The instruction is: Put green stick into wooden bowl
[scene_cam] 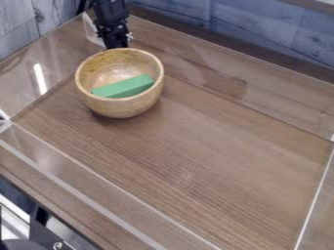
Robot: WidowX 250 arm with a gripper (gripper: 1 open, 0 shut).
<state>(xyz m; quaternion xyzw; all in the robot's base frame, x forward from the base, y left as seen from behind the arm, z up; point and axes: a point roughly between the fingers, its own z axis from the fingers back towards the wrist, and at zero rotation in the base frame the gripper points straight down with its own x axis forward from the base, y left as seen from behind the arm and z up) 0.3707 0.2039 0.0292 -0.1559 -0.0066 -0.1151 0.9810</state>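
Green stick (124, 88) lies flat-ish, angled, in rnd lt-tan wooden bowl (96, 100).

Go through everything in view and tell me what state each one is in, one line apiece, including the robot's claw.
Wooden bowl: upright on the table, holding the green stick.
Green stick: inside the bowl, lying at a slant.
Claw: at the bowl's far side, shut, green stick not in its grip.
Table: bare wood-grain top, bowl standing on it.
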